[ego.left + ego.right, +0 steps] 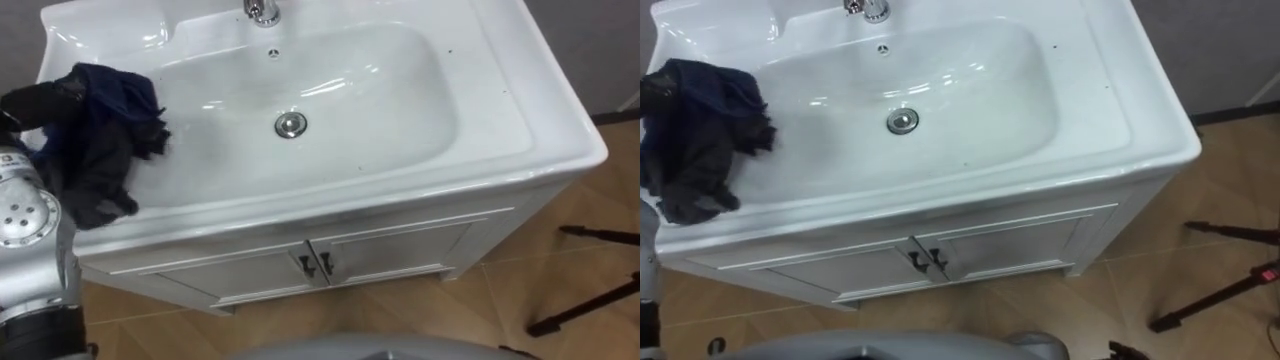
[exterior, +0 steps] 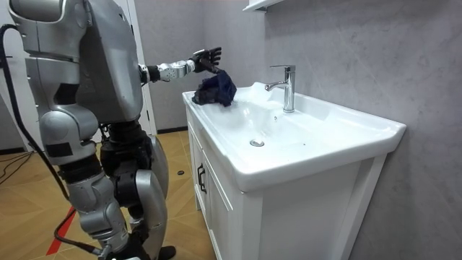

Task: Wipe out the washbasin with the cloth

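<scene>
Currently left hand point(image 2: 206, 58) at basin point(image 1: 520, 130) left rim, fingers spread loosely over cloth point(image 1: 100, 130), no clear grip; bowl point(image 1: 350, 110) lies rightward of hand.

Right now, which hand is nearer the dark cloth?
Left. The left hand is at the dark cloth on the left rim of the basin; the right hand is away from it.

A white cupboard point(image 1: 400, 250) with two doors has small dark handles point(image 1: 305, 264). A shiny tap point(image 2: 289, 90) stands by the grey wall point(image 2: 361, 50). Black stand legs point(image 1: 600, 236) lie on the wood floor point(image 1: 400, 310).
</scene>
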### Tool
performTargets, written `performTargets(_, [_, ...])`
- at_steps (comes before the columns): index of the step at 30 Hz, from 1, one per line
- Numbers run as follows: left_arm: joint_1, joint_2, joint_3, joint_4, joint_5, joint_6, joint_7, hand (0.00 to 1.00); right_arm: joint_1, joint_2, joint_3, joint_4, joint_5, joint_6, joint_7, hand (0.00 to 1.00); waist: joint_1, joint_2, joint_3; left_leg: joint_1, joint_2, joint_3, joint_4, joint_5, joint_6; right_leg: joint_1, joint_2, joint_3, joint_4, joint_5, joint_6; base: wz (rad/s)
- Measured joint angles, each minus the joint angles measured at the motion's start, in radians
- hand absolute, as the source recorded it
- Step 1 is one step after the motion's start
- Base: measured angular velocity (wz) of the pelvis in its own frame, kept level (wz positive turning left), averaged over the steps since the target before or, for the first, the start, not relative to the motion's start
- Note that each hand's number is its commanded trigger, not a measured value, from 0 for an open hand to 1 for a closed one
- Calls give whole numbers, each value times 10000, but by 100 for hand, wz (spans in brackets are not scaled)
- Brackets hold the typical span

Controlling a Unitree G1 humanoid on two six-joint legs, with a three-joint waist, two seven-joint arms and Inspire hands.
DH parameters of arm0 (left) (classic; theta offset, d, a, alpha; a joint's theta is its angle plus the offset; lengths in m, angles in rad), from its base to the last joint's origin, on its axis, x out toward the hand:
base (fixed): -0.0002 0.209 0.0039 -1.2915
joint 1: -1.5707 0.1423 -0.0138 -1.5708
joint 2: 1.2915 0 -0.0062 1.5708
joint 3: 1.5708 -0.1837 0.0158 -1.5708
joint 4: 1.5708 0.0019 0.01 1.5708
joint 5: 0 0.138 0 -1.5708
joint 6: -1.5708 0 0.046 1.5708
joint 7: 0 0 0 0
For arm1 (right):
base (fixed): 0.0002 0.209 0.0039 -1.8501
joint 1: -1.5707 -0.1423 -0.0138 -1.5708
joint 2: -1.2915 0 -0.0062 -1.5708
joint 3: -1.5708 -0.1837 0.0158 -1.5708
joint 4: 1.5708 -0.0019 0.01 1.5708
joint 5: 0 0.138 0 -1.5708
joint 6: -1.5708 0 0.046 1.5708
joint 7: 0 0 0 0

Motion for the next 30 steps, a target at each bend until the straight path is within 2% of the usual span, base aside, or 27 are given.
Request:
performTargets(4, [-271,0,122,41,305,-69,524,0,112,3,87,149,36,1,-31,0,241,-63,-5,172,4,18,-152,1,1,37,0,45,12,-8,-1,-6])
performTargets(8, [-274,8,675,9,497,-227,1364,0,211,2,80,131,88,10,-63,0,427,-147,-71,199,3,16,-174,1,1,13,10,181,19,-12,-2,-10])
performTargets(10, [-270,21,999,-39,575,-362,2063,0,305,4,93,65,141,8,-121,0,581,-235,-130,206,-1,5,-181,1,1,17,9,195,11,-12,-1,-4])
performTargets(14, [-205,21,1417,-64,571,-495,2970,0,504,5,91,33,123,12,-220,0,743,-304,-131,250,-14,-99,-209,1,0,89,12,136,4,-11,0,4])
performTargets(18, [-185,21,2209,-71,561,-657,3665,0,628,4,185,-9,28,9,-218,0,1090,-243,-111,322,-11,-87,-197,1,0,145,9,148,10,-13,2,0])
performTargets(23, [290,21,3210,-373,182,-1029,4457,0,826,39,176,-271,-92,18,-249,0,1465,-187,-149,312,-28,-113,-177,1,0,137,4,149,9,-40,34,4])
performTargets(25, [523,21,3694,-369,-351,-1089,4968,0,881,69,189,-432,17,15,-375,0,1638,-135,-193,316,-29,-114,-173,1,1,140,-9,100,22,-39,34,3])
performTargets(30, [1329,13,4494,-22,-1646,-1157,5321,0,960,77,211,-439,-53,75,-447,0,2071,-113,-236,301,-45,-137,-170,2,3,138,-48,-37,41,-64,49,5])
